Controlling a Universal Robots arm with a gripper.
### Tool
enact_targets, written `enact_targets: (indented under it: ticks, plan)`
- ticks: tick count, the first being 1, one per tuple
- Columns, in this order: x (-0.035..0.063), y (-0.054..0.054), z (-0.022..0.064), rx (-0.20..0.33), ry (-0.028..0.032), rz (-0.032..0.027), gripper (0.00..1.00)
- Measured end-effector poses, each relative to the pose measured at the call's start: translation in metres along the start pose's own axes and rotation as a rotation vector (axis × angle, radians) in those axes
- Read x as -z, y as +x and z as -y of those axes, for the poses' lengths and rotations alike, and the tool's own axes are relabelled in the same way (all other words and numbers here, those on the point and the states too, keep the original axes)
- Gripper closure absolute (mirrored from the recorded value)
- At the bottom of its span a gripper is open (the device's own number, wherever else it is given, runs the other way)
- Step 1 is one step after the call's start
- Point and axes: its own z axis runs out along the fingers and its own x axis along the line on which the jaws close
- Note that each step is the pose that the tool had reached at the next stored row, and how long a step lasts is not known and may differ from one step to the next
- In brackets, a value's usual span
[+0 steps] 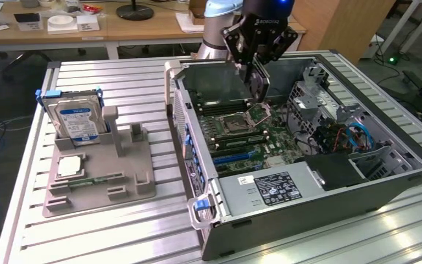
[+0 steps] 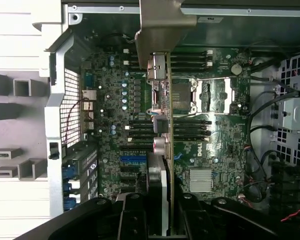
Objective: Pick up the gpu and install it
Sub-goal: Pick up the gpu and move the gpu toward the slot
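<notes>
A slatted silver metal table carries an open black tower computer case lying on its side, reaching to the table's edge at the exterior view's right. Inside it lie a green motherboard, a square metal processor socket, a silver-grey boxy power supply with a black label and blue cables. Near the table's edge at the exterior view's left, a grey plastic holder keeps a silver hard drive with a blue-white label upright.

The black end effector hangs over the case, fingers clamped on the thin black gpu card with a silvery metal edge. The card hangs on edge below the fingers, above the motherboard beside the processor socket, clear of the case walls.

In the wrist view the gpu card runs edge-on from the end effector across the motherboard.
</notes>
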Motion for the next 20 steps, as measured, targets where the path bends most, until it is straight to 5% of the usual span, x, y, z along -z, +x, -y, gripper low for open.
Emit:
enact_targets:
  ticks: [20]
  plan:
    - [-0.0010,-0.031,-0.0006,0.006,-0.0001,0.0000,0.72]
